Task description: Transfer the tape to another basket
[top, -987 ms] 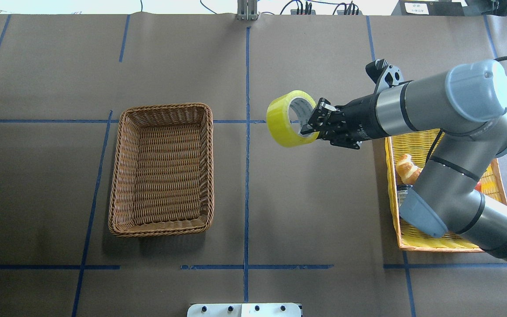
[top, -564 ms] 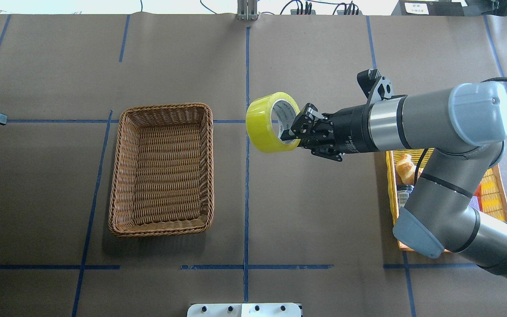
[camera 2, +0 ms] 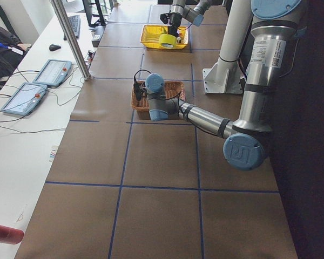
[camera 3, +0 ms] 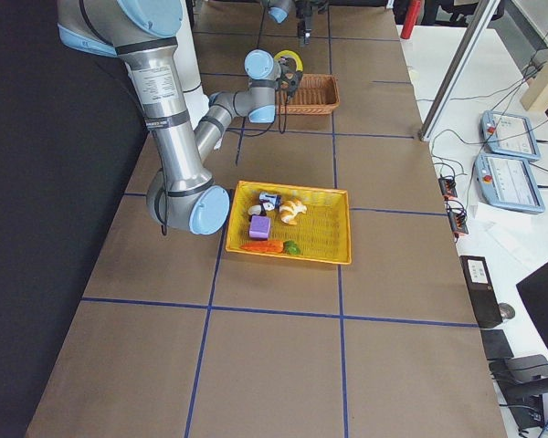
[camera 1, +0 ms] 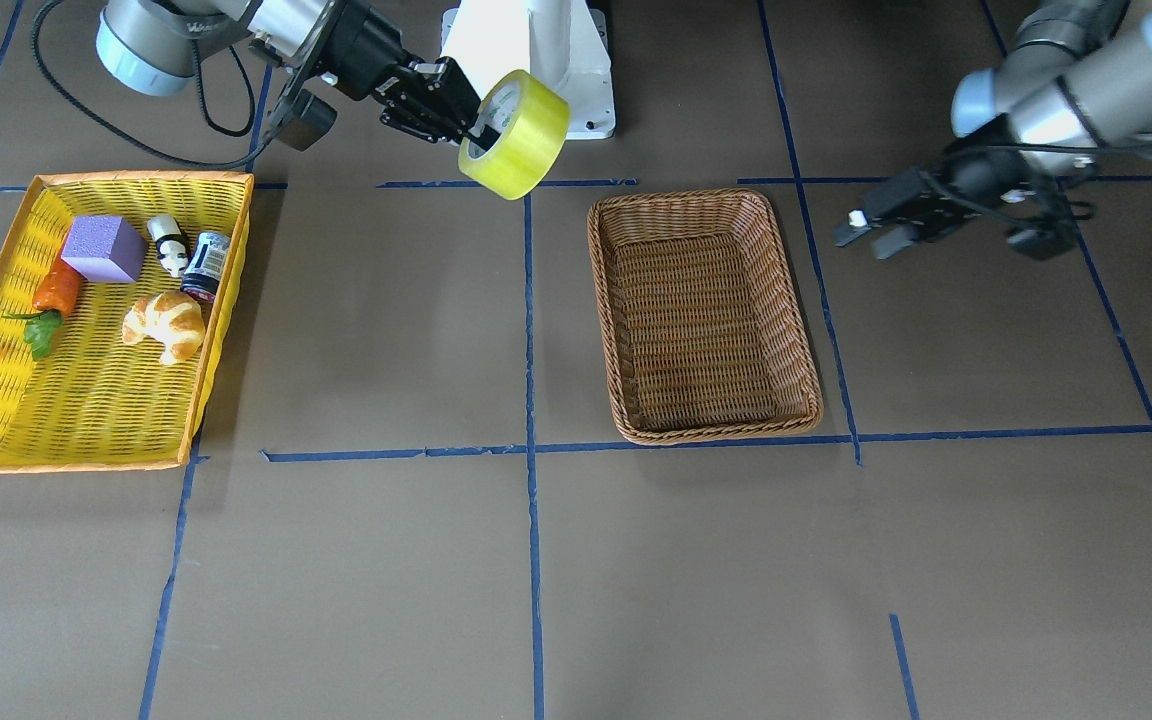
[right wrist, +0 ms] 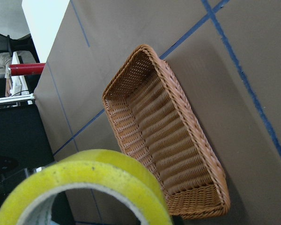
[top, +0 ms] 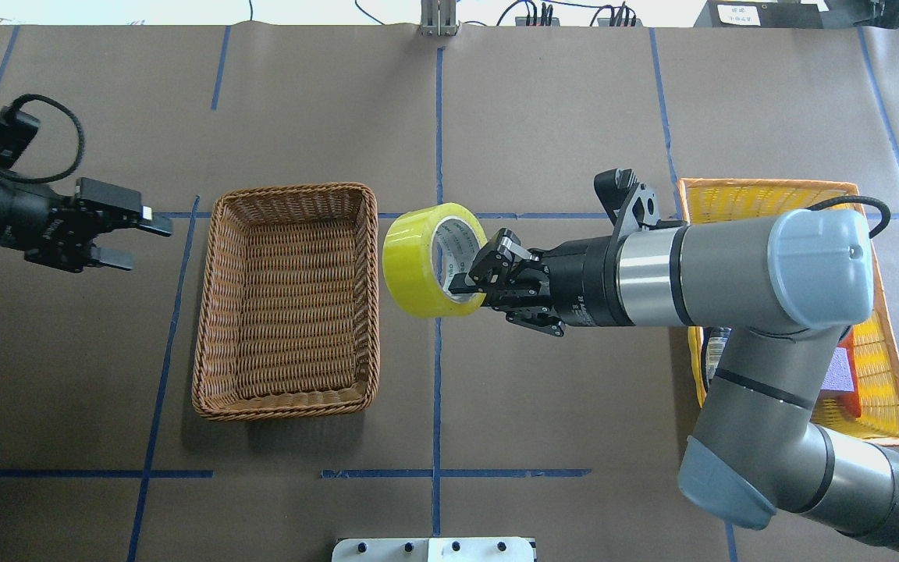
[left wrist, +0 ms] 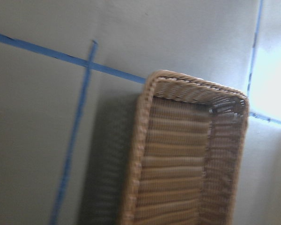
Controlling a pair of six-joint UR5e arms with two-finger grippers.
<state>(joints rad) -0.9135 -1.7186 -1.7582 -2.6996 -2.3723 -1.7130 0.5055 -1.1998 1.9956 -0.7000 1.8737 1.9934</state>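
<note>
The yellow tape roll (top: 417, 265) hangs in the air just right of the brown wicker basket (top: 293, 190), which is empty. My right gripper (top: 467, 282) is shut on the roll's wall, with one finger inside the white-grey core. The roll also shows in the front view (camera 1: 526, 140) and fills the bottom of the right wrist view (right wrist: 84, 180), with the basket (right wrist: 178, 98) beyond it. My left gripper (top: 136, 243) is open and empty, just left of the basket. The left wrist view shows the basket's rim (left wrist: 141, 136).
The bright yellow basket (camera 1: 86, 400) stands on my right side. It holds a croissant (camera 1: 164, 322), a purple cube (camera 1: 103, 248), a carrot (camera 1: 56, 290) and a small jar (camera 1: 204, 265). Blue tape lines cross the brown table cover.
My right gripper has carried the tape leftward and nearer, close to the wicker basket's right rim. My left arm has come in from the left edge toward the basket.
</note>
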